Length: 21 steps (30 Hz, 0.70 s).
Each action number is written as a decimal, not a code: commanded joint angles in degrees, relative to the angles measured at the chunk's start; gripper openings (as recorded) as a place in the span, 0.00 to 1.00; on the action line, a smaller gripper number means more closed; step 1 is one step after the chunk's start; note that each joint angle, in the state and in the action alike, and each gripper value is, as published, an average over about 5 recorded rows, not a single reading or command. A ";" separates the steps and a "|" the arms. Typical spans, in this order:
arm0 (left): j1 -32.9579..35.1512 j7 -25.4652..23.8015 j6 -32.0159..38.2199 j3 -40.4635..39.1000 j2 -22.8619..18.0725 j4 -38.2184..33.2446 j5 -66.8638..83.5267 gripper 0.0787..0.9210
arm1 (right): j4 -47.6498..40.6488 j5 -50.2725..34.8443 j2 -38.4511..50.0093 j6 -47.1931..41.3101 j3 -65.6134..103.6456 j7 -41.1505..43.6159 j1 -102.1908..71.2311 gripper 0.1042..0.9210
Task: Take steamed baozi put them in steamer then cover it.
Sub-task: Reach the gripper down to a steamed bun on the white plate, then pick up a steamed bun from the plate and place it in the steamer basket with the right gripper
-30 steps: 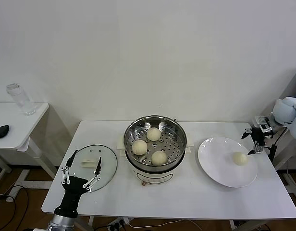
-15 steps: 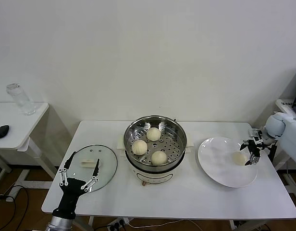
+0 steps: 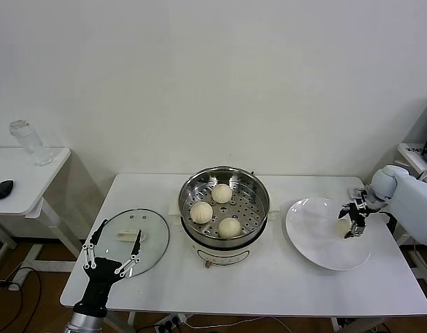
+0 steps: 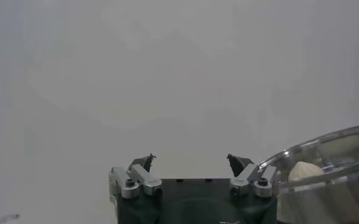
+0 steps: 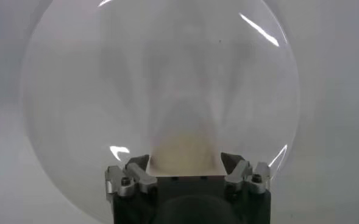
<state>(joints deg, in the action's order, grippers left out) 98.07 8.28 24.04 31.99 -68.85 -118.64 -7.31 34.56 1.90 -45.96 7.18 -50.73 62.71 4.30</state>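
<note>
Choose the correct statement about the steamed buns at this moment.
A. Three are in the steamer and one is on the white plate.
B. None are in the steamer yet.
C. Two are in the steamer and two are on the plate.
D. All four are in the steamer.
A: three steamed baozi sit in the steamer, while the fourth lies on the white plate between the right gripper's fingers.

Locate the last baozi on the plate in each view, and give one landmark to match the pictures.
Head view: baozi on the white plate, right of the steamer, mostly hidden by the right gripper.
Right wrist view: baozi between the right gripper's fingers.
Left wrist view: not in it.
Shared landmark: the plate shows in the head and right wrist views.
</note>
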 commanded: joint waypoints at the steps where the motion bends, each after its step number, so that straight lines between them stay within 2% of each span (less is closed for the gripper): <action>1: 0.07 0.01 0.02 0.06 -0.03 0.03 0.03 0.88 | -1.94 1.11 -1.40 0.14 0.76 -0.04 -0.67 0.75; 7: -0.01 0.01 0.01 0.12 -0.07 0.07 0.03 0.88 | -1.12 1.18 -0.68 0.11 1.08 0.16 -0.47 0.66; 12: -0.25 0.01 -0.13 0.02 -0.11 -0.04 0.08 0.88 | 1.78 -1.02 0.76 -0.83 -0.85 1.19 2.66 0.63; 21: -1.30 0.04 -0.48 -0.48 0.11 -0.29 0.22 0.88 | 17.02 -12.95 4.55 -5.65 -15.21 6.33 18.98 0.63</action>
<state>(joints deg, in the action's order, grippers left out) 97.06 8.30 23.68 31.65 -68.77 -118.85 -7.13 41.14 -3.00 -43.38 4.22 -56.04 65.97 11.70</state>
